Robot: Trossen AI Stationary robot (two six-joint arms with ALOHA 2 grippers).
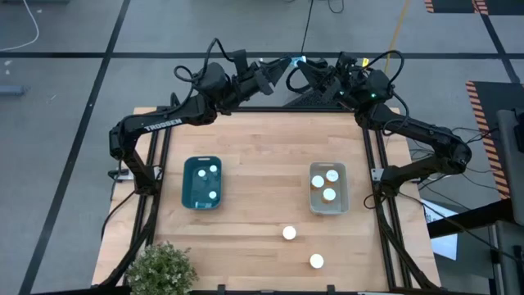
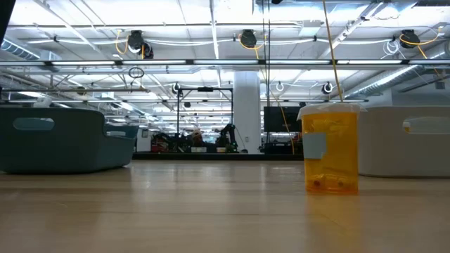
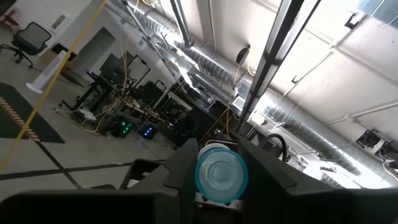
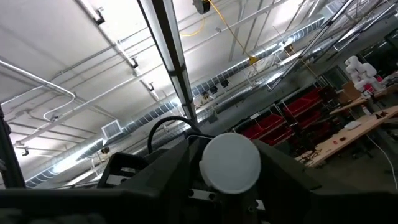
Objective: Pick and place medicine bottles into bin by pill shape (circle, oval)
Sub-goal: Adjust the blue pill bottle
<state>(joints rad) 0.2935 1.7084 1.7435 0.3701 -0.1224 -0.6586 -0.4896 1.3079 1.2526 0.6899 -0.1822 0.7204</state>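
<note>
Currently, in the high view, both arms are folded at the top centre of the frame, beyond the far edge of the light wooden surface (image 1: pixel 262 164). The left gripper (image 1: pixel 274 74) and right gripper (image 1: pixel 299 75) sit close together there; both are partly open. The dark teal bin (image 1: pixel 202 182) at centre left holds three white-capped medicine bottles (image 1: pixel 213 170). The pale translucent bin (image 1: pixel 328 188) at centre right holds three. Two loose bottles remain on the surface at lower centre: one (image 1: pixel 289 233) nearer the bins, one (image 1: pixel 316 261) nearer the bottom edge. A green potted plant (image 1: pixel 160 270) occupies the lower left corner.

In the low view, an amber-bodied bottle (image 2: pixel 330 149) stands upright right of centre, just in front of the pale bin.

The wrist views point at the ceiling and each show a held bottle.

Risks: pill shape is not readable from above, so either loose bottle may be binned wrongly. The upright bottles may tip if a finger clips the cap on descent. The closely parked grippers could collide if both arms depart together.
</note>
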